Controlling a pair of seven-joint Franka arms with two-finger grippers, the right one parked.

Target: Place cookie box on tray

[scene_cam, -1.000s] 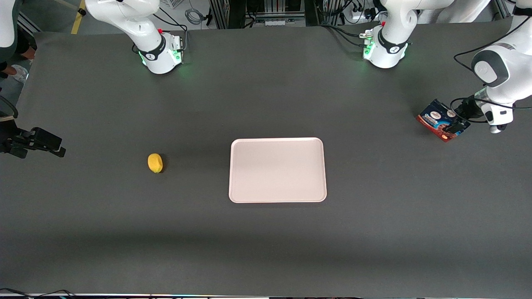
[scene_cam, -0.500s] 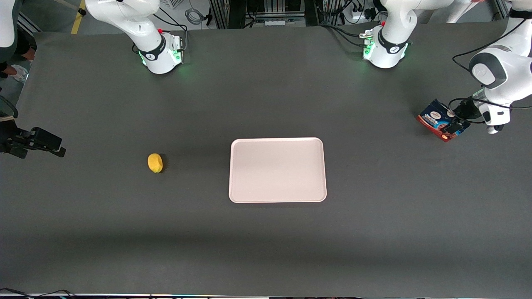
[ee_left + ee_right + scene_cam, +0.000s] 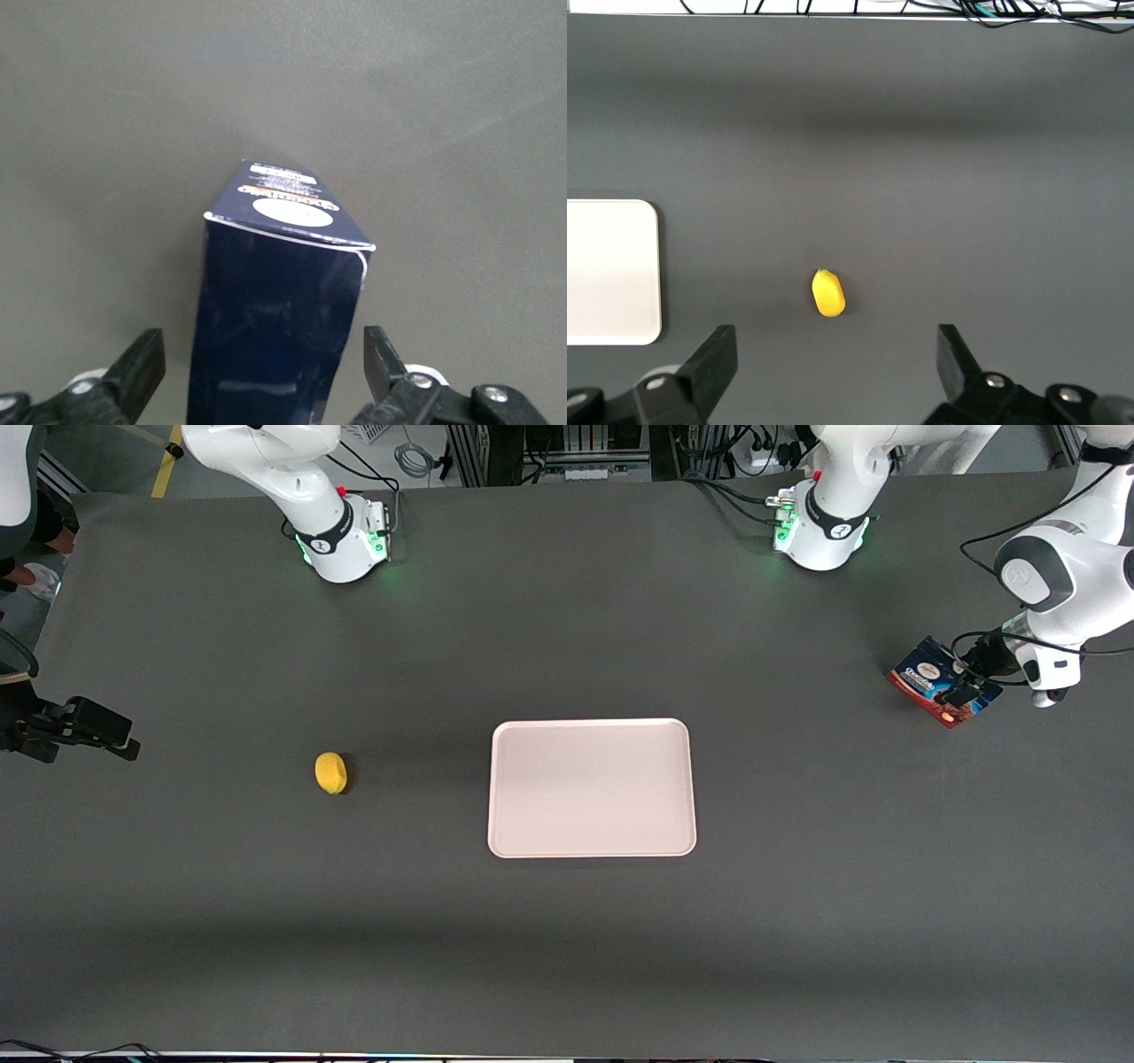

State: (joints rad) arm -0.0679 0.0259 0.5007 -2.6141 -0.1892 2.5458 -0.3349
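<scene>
The cookie box (image 3: 935,682), dark blue with a red-brown edge, rests on the grey table toward the working arm's end, well apart from the tray (image 3: 592,788). The pale pinkish tray lies mid-table with nothing on it, and a part of it (image 3: 611,270) also shows in the right wrist view. My gripper (image 3: 967,680) is down at the box. In the left wrist view the box (image 3: 275,310) shows its plain navy side, and my gripper (image 3: 261,359) stands open around it. A narrow gap shows between the box and each of the fingers (image 3: 142,367).
A small yellow rounded lump (image 3: 330,772) lies on the table toward the parked arm's end, level with the tray; it also shows in the right wrist view (image 3: 828,293). The two arm bases (image 3: 819,531) stand at the table's edge farthest from the front camera.
The working arm's wrist has shifted slightly toward the tray's side, closing in on the box. The box, tray and yellow lump have not moved.
</scene>
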